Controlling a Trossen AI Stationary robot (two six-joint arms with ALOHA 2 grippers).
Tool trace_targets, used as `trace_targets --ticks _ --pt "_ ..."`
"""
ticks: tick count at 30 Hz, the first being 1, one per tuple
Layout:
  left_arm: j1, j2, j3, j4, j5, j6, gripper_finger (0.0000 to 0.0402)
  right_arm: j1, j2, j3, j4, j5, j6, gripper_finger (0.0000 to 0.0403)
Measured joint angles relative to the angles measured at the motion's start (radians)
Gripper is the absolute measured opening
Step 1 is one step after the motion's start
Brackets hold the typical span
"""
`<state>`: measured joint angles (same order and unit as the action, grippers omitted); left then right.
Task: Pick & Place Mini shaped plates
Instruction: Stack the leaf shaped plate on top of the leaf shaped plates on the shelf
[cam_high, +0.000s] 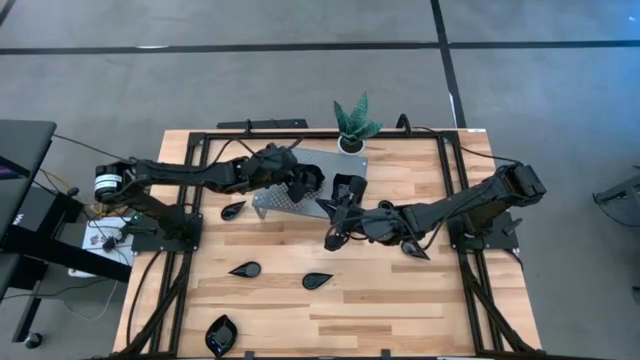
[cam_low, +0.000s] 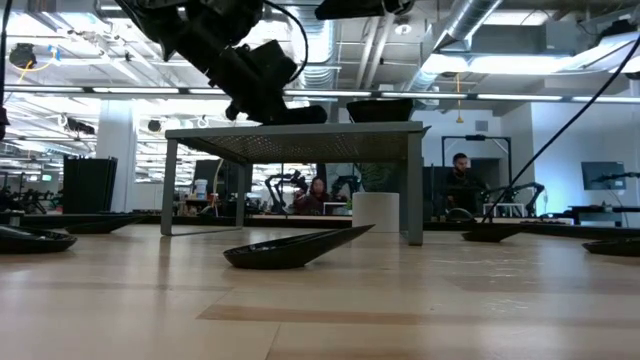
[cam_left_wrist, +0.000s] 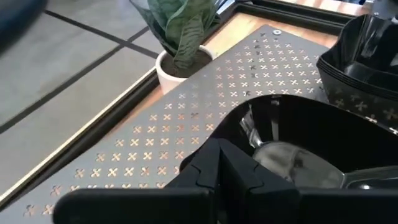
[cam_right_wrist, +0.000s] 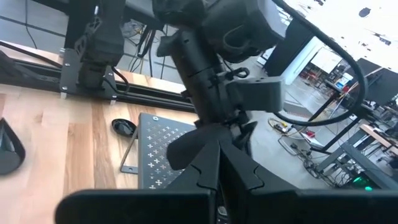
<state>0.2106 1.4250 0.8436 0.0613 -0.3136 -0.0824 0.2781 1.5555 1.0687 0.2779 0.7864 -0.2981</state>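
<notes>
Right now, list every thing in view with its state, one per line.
Left tool: over the stand, shut on a plate.
Held plate: just above the stand top.
Stand: upright on the table.
Plate stack: nested on the stand.
Right tool: high beside the stand, grip unclear.
Loose plates: lying flat on the table.
Plant: upright.

The stack of plates (cam_left_wrist: 367, 59) is cut off by the frame edge.
</notes>
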Motion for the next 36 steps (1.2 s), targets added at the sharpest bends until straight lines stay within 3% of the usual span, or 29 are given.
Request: trace_targets --ticks 9,19,24,28,32,36 --pt "-0.025 -0.05 0.0 -0.14 -0.024 -0.07 0.0006 -0.003 0.0 0.0 -0.011 -0.001 0.001 0.0001" --pt "-0.116 -0.186 0.0 -0.135 -0.057 -0.072 0.0006 -0.004 0.0 0.0 -0.015 -0.004 0.043 0.0001" --pt "-0.083 -0.208 0.0 -0.141 -0.112 -0.034 0.0006 -0.017 0.003 0.0 -0.015 -0.05 0.098 0.0001" --pt "-0.026 -0.189 0.0 -0.145 -0.101 -0.033 0.0006 -0.076 0.018 0.0 -0.004 -0.166 0.23 0.0001" --pt "0.026 -0.156 0.0 -0.148 -0.097 -0.034 0.0006 -0.127 0.07 0.01 -0.026 -0.187 0.281 0.0001" --pt "0.07 -0.133 0.0 -0.153 0.008 -0.032 0.0006 -0.129 0.141 0.139 -0.211 -0.182 0.296 0.0"
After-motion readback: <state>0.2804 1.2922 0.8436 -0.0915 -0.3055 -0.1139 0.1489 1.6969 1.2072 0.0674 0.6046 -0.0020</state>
